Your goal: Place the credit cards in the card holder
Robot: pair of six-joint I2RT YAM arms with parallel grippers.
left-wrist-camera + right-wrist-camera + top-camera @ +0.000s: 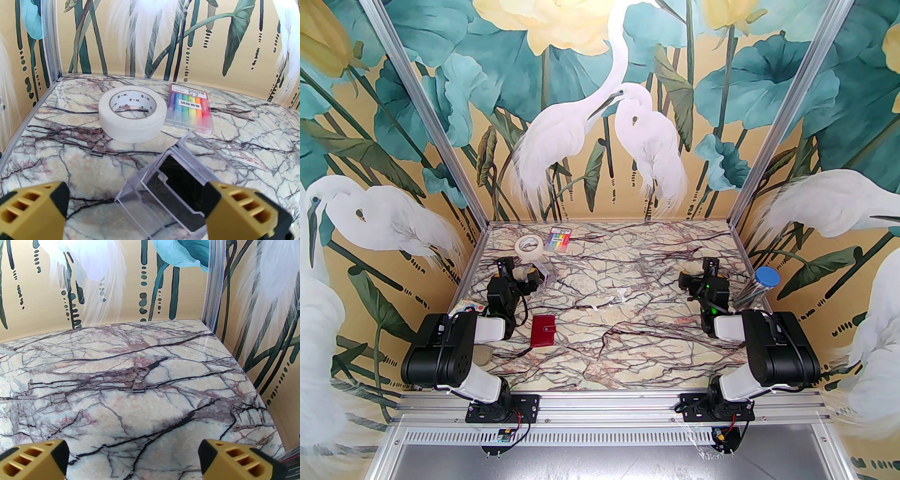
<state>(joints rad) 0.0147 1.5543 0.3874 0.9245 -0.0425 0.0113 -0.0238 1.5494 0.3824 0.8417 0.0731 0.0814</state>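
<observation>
Credit cards [180, 185] first: a black one stands in a small clear case [150, 168] on the far-left part of the tabletop [628, 328], face to the left wrist camera, and how many sit behind it I can't tell. Near that case are the left fingers [32, 211], spread wide, gripping nothing and touching nothing as far as I can see. So the cards are not out of their case yet! Now to the card holder [543, 331]: the dark red wallet lies flat nearer the arm bases, just beside the left forearm, well apart from the case, and it looks folded shut with its snap tab across the edge. By my read, nothing of the job is done. A card has to be pulled, the wallet has to be opened, and every card has to find a slot. Beyond the case sit a roll of tape [132, 114] and a rainbow marker packet [189, 109], side by side near the back wall, neither in play. Over on the other side, the right fingers [236, 458] hang fully apart above bare marble, holding nothing, with a blue-capped tube [761, 283] near the right wall.
</observation>
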